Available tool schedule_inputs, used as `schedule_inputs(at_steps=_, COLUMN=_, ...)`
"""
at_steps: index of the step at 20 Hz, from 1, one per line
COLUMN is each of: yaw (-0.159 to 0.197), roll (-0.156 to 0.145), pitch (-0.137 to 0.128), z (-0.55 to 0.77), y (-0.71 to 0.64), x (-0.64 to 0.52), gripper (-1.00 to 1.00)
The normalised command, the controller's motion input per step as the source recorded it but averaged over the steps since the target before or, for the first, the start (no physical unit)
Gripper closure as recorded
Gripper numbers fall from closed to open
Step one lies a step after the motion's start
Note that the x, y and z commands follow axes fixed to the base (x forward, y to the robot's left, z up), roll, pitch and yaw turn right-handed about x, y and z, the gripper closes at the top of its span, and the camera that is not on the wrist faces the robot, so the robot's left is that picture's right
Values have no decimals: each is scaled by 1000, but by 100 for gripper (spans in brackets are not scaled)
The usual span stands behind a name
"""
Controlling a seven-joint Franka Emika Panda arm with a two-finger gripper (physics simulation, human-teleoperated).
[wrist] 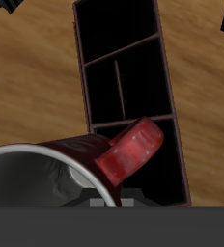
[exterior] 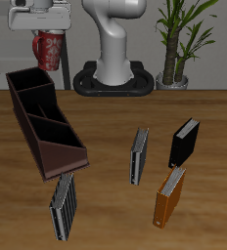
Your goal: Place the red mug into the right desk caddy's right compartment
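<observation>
1. Red and speckled, the red mug (exterior: 50, 49) hangs in the air in the gripper (exterior: 44, 32), which is clamped on it, well above the wooden tabletop (exterior: 115, 117).
2. Lifting is done, judging by the height; carrying looks nearly complete, since the mug sits over the far end of the right desk caddy (exterior: 45, 122).
3. From the wrist view, the mug's pale inside and handle (wrist: 131, 151) fill the foreground, with the caddy's dark sections directly below.
4. The right compartment (exterior: 29, 84), the end section opposite the tall sloping end, lies open and holds nothing.
5. Left to do: lower the mug into that compartment between its walls, then release.
6. Several books (exterior: 138, 156) lie or stand on the tabletop nearer the front edge, well apart from the caddy's far end.
</observation>
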Motion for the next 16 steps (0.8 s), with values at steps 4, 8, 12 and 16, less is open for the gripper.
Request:
schedule_inputs(at_steps=4, yaw=-2, roll=-33, pitch=-8, z=36, y=-149, x=-113, gripper=100)
schedule_inputs(at_steps=8, yaw=36, roll=-48, pitch=-16, z=59, y=-294, x=-112, gripper=100)
schedule_inputs(at_steps=12, yaw=22, roll=-29, pitch=3, z=30, y=-164, x=-13, gripper=100)
schedule_inputs(at_steps=16, yaw=73, roll=-1, pitch=13, z=10, y=-210, x=153, gripper=100)
